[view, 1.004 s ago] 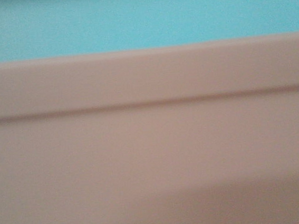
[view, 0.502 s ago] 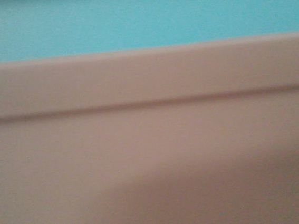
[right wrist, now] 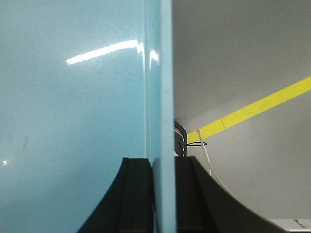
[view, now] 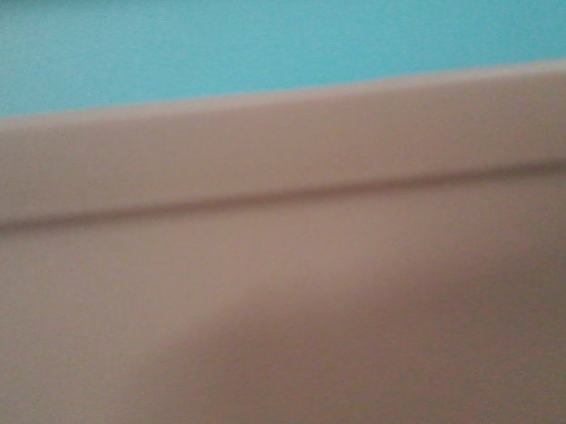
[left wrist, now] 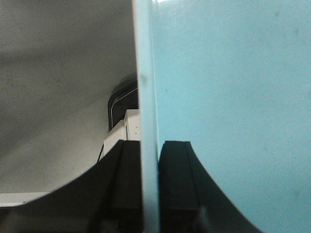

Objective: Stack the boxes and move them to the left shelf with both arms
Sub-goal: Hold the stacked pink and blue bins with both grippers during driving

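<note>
The light sky-blue box (view: 265,28) and the salmon-pink box (view: 276,142) fill the whole front view, blue above pink, very close and blurred. My left gripper (left wrist: 149,145) is shut on a thin side wall of the blue box (left wrist: 228,97), one black finger on each face. On the other side my right gripper (right wrist: 164,162) is shut on the opposite wall of the blue box (right wrist: 73,121) in the same way. Neither wrist view shows the pink box. The left shelf is out of view.
Grey floor lies beyond both walls. A yellow tape line (right wrist: 252,111) crosses the floor at the right. Thin cables (right wrist: 187,138) hang just behind my right fingers. A white machine part (left wrist: 129,126) and a dark rounded object (left wrist: 121,97) sit behind my left fingers.
A dark shadow on the lower face of the pink box has spread from the right corner toward the left. The boxes' edges stay at the same height.
</note>
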`<state>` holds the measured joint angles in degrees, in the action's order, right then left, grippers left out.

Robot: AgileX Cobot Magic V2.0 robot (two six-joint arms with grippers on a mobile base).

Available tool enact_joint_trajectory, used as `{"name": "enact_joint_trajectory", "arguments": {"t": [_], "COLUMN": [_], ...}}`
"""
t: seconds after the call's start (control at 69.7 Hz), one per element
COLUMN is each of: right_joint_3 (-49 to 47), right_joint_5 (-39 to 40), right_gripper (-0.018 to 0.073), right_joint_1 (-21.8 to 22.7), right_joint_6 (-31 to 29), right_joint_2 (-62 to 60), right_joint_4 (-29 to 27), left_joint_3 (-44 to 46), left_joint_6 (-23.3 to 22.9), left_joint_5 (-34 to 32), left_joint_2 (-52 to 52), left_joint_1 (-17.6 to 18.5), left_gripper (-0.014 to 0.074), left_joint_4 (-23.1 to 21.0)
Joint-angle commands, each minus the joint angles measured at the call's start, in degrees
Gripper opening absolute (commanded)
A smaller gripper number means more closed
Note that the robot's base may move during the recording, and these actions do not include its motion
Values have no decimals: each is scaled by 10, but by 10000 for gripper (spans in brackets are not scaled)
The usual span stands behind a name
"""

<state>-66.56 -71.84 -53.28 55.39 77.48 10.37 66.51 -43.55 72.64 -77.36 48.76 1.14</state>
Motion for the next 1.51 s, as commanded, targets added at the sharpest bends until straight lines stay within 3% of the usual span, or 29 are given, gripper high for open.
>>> {"name": "enact_joint_trajectory", "arguments": {"t": [0.0,1.492], "right_joint_3": [-20,-20], "right_joint_5": [18,18], "right_gripper": [53,53], "right_joint_1": [-5,-5], "right_joint_6": [0,0], "right_joint_2": [-20,-20], "right_joint_4": [-7,-7], "left_joint_3": [22,22], "left_joint_6": [-2,-2], "left_joint_5": [40,40], "left_joint_2": [21,21], "left_joint_1": [11,11], "left_gripper": [-6,-6], "left_joint_4": [-46,-46]}}
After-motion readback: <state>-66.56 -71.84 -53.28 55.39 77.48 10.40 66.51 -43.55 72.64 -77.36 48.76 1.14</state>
